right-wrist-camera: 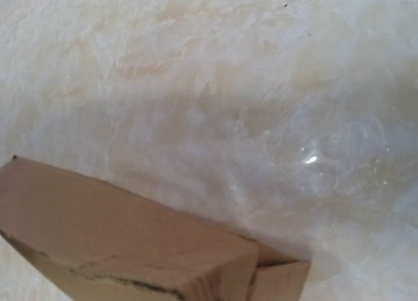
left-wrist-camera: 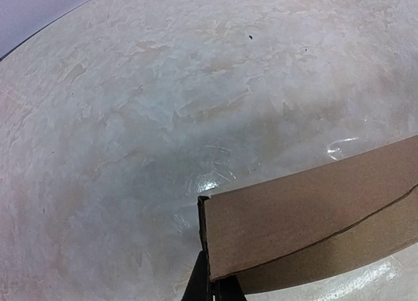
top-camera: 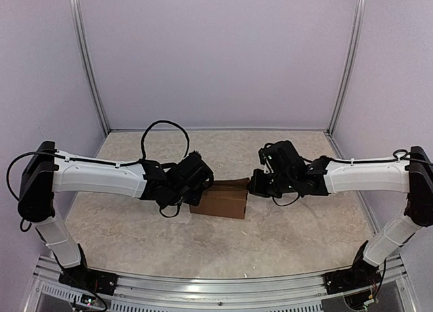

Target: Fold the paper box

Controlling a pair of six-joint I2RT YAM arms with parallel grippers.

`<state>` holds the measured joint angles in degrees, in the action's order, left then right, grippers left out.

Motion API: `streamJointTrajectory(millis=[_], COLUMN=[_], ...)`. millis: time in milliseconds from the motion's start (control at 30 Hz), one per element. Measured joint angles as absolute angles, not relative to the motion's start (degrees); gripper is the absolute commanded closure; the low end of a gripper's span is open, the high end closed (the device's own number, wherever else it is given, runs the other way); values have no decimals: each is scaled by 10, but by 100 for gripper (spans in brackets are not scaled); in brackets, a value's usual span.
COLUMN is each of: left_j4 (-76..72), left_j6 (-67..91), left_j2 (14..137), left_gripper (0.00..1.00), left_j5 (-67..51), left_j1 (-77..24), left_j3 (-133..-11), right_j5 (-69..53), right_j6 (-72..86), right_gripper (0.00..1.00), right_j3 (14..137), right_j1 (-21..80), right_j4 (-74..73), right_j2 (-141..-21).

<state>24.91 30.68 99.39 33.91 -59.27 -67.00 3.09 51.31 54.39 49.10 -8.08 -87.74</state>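
Observation:
The brown paper box point(top-camera: 220, 200) lies in the middle of the table, between my two grippers. My left gripper point(top-camera: 198, 188) is at the box's left end. In the left wrist view its black fingers point(left-wrist-camera: 200, 283) are closed together on the corner edge of a cardboard panel point(left-wrist-camera: 307, 216). My right gripper point(top-camera: 254, 183) is at the box's right end, against a raised flap. The right wrist view shows the box point(right-wrist-camera: 117, 236) with a folded side flap point(right-wrist-camera: 281, 281) at the bottom. My right fingers are hidden there.
The marbled tabletop point(top-camera: 270, 244) is enclosed by purple walls with metal posts point(top-camera: 91, 68) at the back corners. A metal rail point(top-camera: 216, 288) runs along the near edge between the arm bases.

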Motion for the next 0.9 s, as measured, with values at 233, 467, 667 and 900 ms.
streamJointTrajectory(millis=[233,467,667,900], left_j4=[249,249,253,254], left_j6=[309,311,311,313], left_j2=[994,995,997,998], left_gripper=[100,100,100,100], left_j5=[335,334,335,335], left_j1=[-594,-594,-594,-594], left_j3=[-671,-673,-676,-677], right_j5=[44,70,94,103], right_j6=[527,528,529,534], right_gripper=[100,100,100,100], right_j3=[541,537,530,529], right_j1=[492,504,515,519], right_j4=[-75,-69,-58,-56], right_j2=[-877,-877,-877,-877])
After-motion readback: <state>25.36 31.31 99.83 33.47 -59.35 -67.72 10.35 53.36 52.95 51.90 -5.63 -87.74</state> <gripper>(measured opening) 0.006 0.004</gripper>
